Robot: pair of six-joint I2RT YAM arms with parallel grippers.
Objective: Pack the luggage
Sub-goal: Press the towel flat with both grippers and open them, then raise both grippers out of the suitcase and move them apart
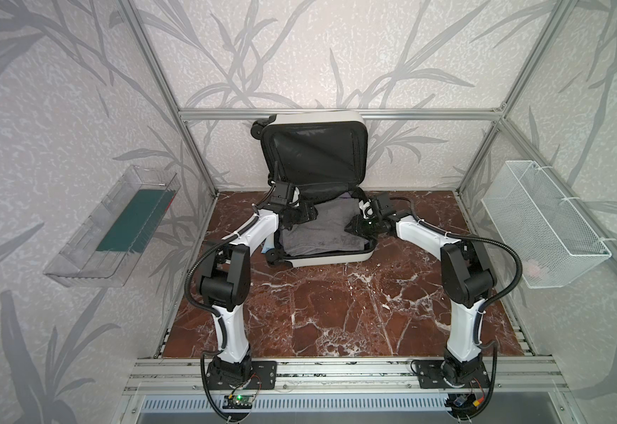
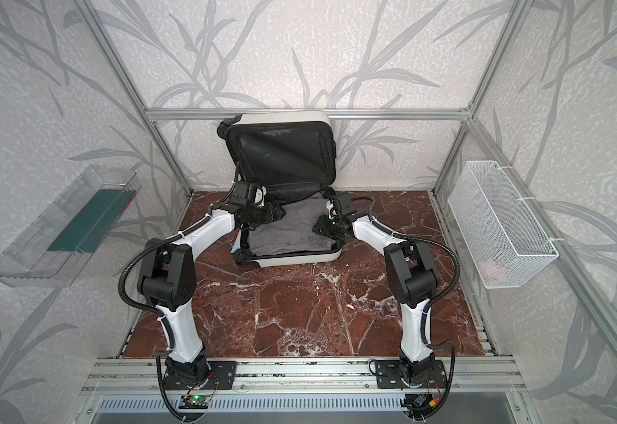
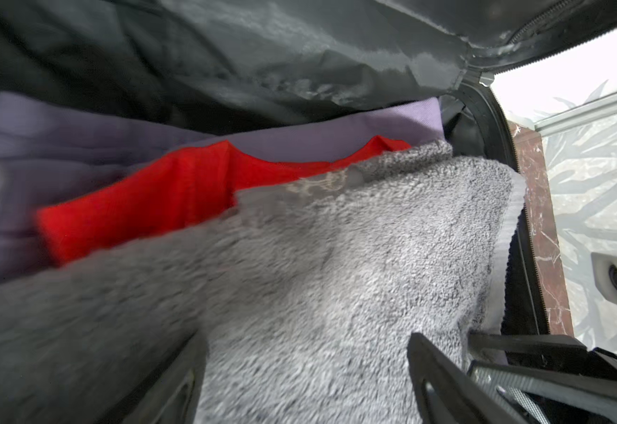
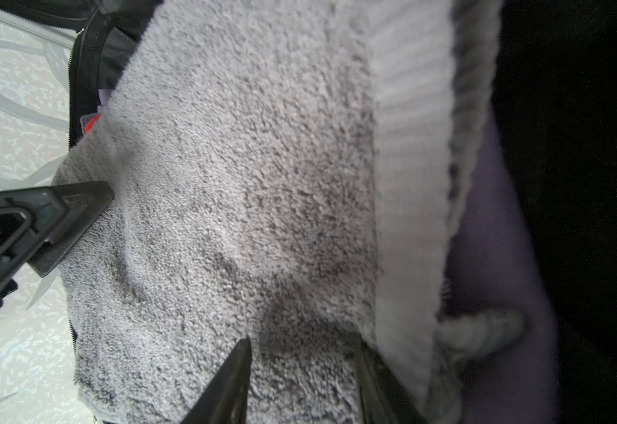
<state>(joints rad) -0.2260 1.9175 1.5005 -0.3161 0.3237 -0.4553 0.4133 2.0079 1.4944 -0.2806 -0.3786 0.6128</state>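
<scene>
We find the luggage (image 1: 330, 258) open at the back centre of the table (image 1: 336, 312), with a grey towel (image 1: 318, 231) lying crosswise in its lower half. The left gripper (image 1: 301, 214), jaws wide, stands over the towel's left end. The right gripper (image 1: 354, 224), equally near, is half-parted at the right edge; we cannot tell whether it grips.

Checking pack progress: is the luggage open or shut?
Open. Lid of the luggage stands up, black lining exposed; towel lies in the base.
</scene>
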